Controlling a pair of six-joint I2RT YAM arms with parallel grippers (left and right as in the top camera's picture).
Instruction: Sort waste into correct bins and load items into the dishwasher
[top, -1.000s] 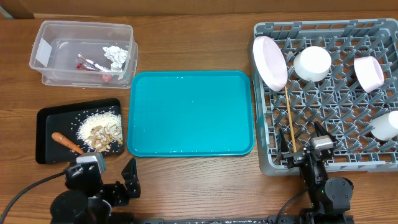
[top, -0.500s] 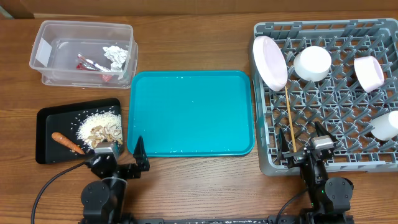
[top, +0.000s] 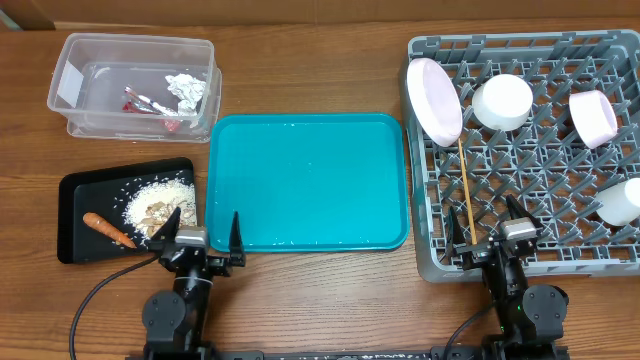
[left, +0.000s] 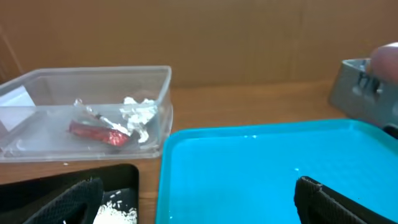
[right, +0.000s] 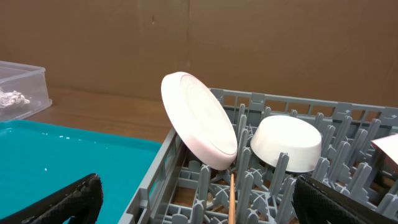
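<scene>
Only overhead shows small orange carrot (top: 107, 229) by pale rice scraps (top: 165, 195) in flat black tray (top: 72, 205), left of teal plastic tray (top: 305, 180). L gripper (top: 204, 228) spread at teal's near-left corner; R gripper (top: 486, 226) spread to its right, over grey pegged plastic rack (top: 426, 256). R wrist cam: round white plate (right: 199, 121) tilted on edge

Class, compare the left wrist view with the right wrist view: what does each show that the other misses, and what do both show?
Only the left wrist view: the red-and-white wrapper lying inside the clear tub, and the black tray with rice scraps. Only the right wrist view: a white bowl in the grey dish rack, and a chopstick. Both: the teal tray, part of the tub, part of the rack, the white plate leaning on edge in it, and the wooden table.
</scene>
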